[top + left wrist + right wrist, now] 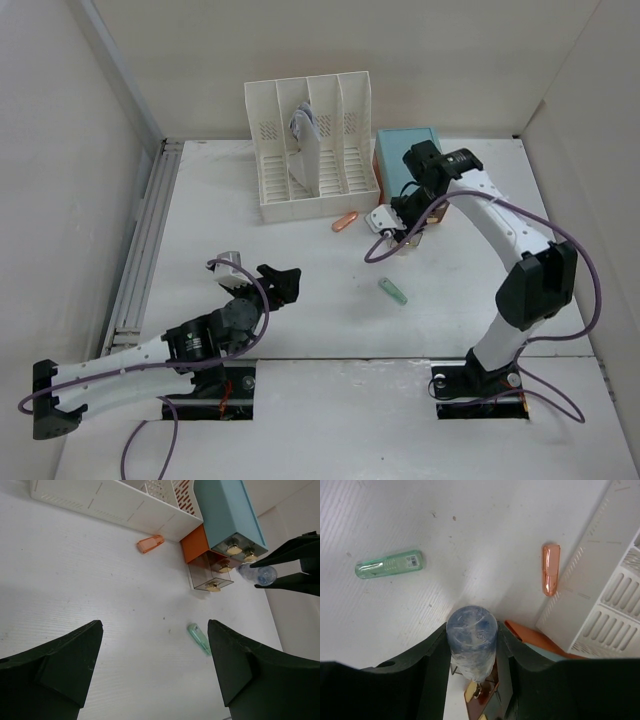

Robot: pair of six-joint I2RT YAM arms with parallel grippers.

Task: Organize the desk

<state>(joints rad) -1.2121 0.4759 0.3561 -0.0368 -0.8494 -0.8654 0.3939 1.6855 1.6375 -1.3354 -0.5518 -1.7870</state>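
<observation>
The white desk carries a small green translucent stick near the middle and an orange capsule-shaped piece in front of the white file rack. My right gripper is shut on a clear bluish cylinder, held above the pulled-out drawer of the teal-topped drawer box. The cylinder also shows in the left wrist view. My left gripper is open and empty, above bare desk left of the green stick.
One small clear drawer with a gold knob stands pulled out of the drawer box. A folded paper item sits in one rack slot. Grey rails run along the desk's left edge. Walls close in on three sides.
</observation>
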